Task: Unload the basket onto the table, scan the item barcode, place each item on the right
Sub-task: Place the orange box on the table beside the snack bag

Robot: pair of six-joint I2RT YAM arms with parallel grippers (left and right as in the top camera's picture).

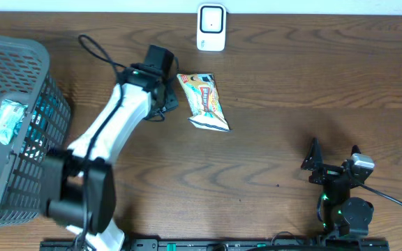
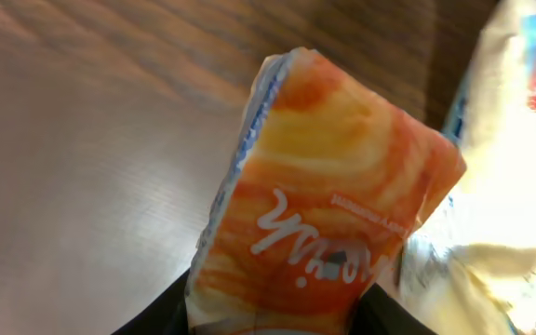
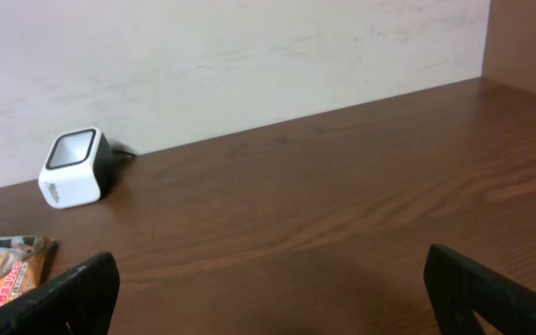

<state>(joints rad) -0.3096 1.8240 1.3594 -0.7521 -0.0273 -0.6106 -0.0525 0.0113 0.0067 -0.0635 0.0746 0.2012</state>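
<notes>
In the left wrist view my left gripper (image 2: 273,314) is shut on an orange snack packet (image 2: 328,214) with white script, which fills the view; its barcode does not show. In the overhead view the left gripper (image 1: 164,94) sits at the back middle and hides that packet. A yellow and orange packet (image 1: 204,102) lies flat just to its right, and its pale edge (image 2: 505,186) shows beside the held one. The white barcode scanner (image 1: 211,28) stands at the back edge, also visible from the right wrist (image 3: 73,167). My right gripper (image 1: 333,160) rests open and holds nothing at the front right.
A grey mesh basket (image 1: 26,63) with a packet inside stands at the left edge. A black cable (image 1: 100,52) runs over the left arm. A pale wall (image 3: 231,56) rises behind the scanner.
</notes>
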